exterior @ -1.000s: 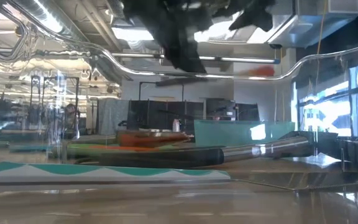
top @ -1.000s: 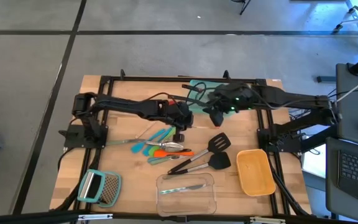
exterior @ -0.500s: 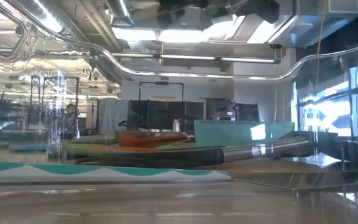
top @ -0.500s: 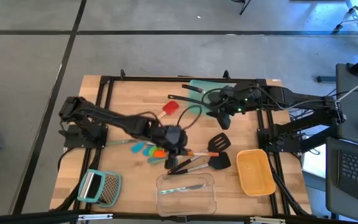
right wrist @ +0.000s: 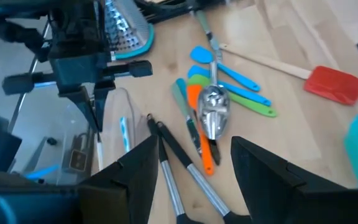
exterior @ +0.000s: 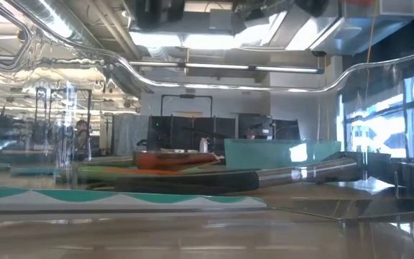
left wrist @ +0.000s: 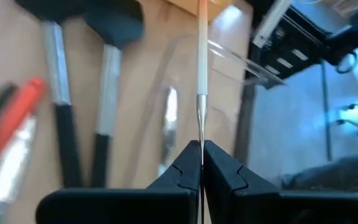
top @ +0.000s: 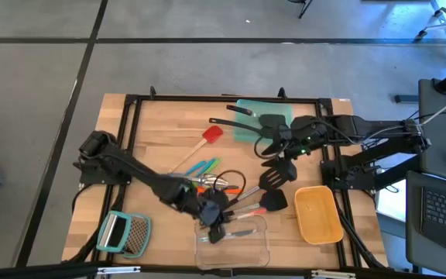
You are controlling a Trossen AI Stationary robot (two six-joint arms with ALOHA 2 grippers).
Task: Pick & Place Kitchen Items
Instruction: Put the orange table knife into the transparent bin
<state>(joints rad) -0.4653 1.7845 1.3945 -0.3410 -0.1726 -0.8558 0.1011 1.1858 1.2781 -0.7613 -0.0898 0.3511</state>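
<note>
The left gripper [top: 216,230] was stretched out over the far rim of the clear container [top: 262,249], its fingers [left wrist: 182,174] pressed fully together on a thin whitish rod-like utensil [left wrist: 201,74] that ran straight out from between them; what kind of utensil it was could not be told. The right gripper [top: 272,148] hung beside the teal container [top: 245,128] at the far side of the table [top: 157,124], its jaws well apart with nothing between them. The remaining kitchen items lay mid-table: the two black spatulas [top: 268,190] side by side just beyond the clear container, the silver spoon [right wrist: 214,111] resting on the cluster of slim teal, orange and green tools [right wrist: 229,92], and the wooden-handled red spatula [top: 210,135] apart from them, nearer the teal container. The yellow container [top: 318,215] stood at the right, the teal-handled grater [top: 125,233] at the near left corner.
</note>
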